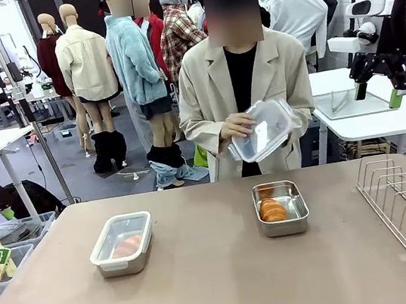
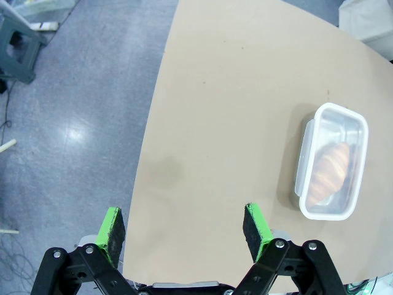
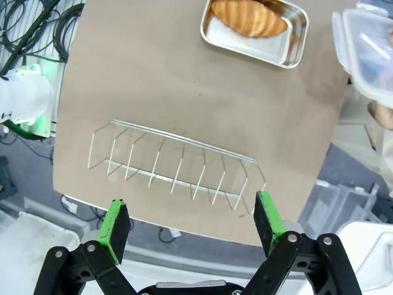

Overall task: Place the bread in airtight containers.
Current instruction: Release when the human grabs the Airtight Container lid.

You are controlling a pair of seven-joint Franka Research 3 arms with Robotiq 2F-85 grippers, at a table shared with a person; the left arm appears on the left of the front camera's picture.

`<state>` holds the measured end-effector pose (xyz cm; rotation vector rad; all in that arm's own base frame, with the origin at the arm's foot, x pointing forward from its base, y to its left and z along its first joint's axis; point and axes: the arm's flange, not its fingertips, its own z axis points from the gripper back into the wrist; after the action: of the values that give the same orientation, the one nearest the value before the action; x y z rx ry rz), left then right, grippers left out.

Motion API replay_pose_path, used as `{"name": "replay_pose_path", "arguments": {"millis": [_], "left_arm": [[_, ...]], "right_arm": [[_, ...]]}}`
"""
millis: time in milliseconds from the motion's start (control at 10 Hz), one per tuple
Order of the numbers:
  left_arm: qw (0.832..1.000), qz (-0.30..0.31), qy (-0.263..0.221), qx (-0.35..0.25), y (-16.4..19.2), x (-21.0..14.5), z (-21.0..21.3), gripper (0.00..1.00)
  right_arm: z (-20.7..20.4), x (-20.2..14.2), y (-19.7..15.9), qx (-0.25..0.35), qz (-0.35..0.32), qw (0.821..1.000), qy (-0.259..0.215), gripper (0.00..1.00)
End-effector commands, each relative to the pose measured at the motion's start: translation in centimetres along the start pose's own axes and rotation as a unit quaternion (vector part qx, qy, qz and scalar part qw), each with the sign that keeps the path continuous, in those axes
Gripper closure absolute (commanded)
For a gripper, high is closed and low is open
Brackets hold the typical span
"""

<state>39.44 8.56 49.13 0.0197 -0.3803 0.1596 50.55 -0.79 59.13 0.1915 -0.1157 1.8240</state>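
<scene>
2 steel boxes sit on the table [image 1: 223, 286]: the lidded box [image 1: 122, 243] at 9 o'clock holds a roll [image 2: 328, 172], the open box [image 1: 281, 207] holds another [image 1: 272, 210]. At 12, the person's hands [image 1: 239, 126] hold a lid [image 1: 264, 129]. Left gripper [image 2: 184, 230] and right gripper [image 3: 191, 222] gape, empty.

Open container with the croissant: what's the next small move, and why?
Probably the person's hands lower the clear lid onto the open container: its roll is already inside, the other container is lidded, and both grippers, left and right, hang open and apart.
</scene>
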Motion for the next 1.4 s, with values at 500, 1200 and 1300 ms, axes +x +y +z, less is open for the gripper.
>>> {"name": "replay_pose_path", "arguments": {"millis": [500, 1200, 1300], "left_arm": [[1.0, 0.001, 0.002, 0.0, 0.06, 0.01, 0.11, 0.0], [1.0, 0.001, 0.002, 0.0, 0.06, 0.01, 0.11, 0.0], [1.0, 0.001, 0.002, 0.0, 0.06, 0.01, 0.11, 0.0]], "right_arm": [[0.01, 0.07, 0.19, 0.005, 0.0, 1.0, 0.0, 0.0], [0.01, 0.07, 0.19, 0.005, 0.0, 1.0, 0.0, 0.0], [0.01, 0.07, 0.19, 0.005, 0.0, 1.0, 0.0, 0.0]]}}
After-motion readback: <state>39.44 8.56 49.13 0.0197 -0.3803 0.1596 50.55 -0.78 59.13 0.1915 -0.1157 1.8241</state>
